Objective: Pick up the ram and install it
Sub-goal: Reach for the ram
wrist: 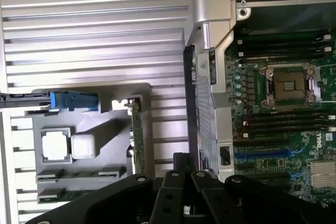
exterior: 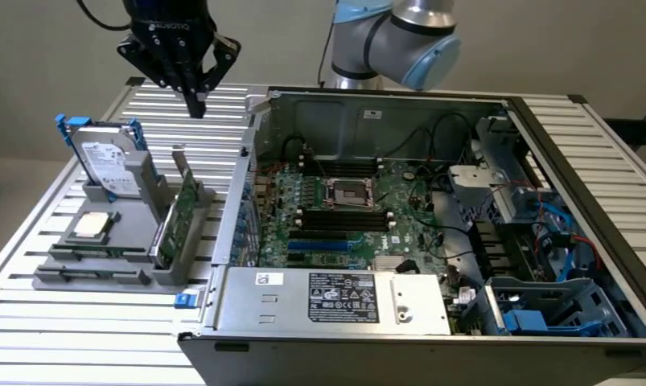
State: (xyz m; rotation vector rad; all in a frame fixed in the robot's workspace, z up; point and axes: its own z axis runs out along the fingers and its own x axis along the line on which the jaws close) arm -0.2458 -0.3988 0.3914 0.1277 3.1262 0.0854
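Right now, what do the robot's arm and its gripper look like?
The arm is silver-grey metal with rounded joints and light blue caps. The gripper is black, with white lettering on its body and jointed fingers held by small silver pins. A black cable runs near it.

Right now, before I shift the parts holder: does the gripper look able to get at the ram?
Probably yes. The gripper hangs clear above the table, and the ram sits in a slot of the gray holder, uncovered from above. The upright expansion card stands to one side, apart from it.
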